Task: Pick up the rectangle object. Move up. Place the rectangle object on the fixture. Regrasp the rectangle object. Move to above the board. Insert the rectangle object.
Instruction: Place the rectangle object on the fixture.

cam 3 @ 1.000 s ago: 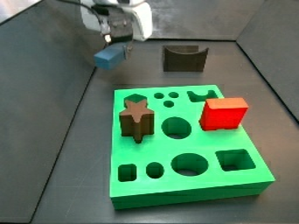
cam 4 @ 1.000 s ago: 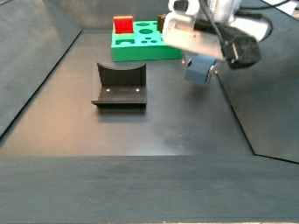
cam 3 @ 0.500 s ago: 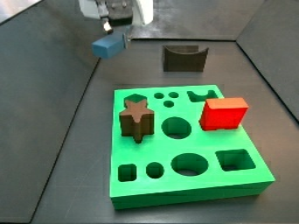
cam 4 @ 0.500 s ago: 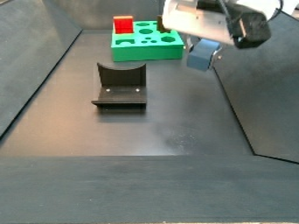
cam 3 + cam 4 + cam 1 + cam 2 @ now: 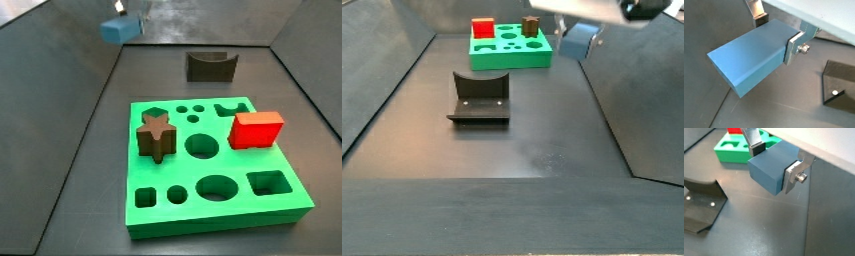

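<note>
The gripper (image 5: 777,31) is clamped on the rectangle object (image 5: 751,59), one silver finger (image 5: 794,46) flat against its side face, the opposite finger (image 5: 756,11) partly hidden behind the block's far edge; both wrist views agree, with the block (image 5: 771,170) seated between the plates; the arm above the fingers is cut off in every view. In a side view only the light-blue block (image 5: 120,30) shows at the upper edge, the gripper body out of frame; in a side view the block (image 5: 579,40) hangs below a cropped white housing, well above the floor. The fixture (image 5: 210,66) stands near the back wall, apart from the block; its base plate (image 5: 478,112) lies bare on the dark floor. The board (image 5: 214,185) carries a red cube (image 5: 257,129) near its right edge and a brown star-shaped piece (image 5: 156,134) near its left edge; the remaining holes are open. In a wrist view the board (image 5: 731,152) is partly blocked by the block.
</note>
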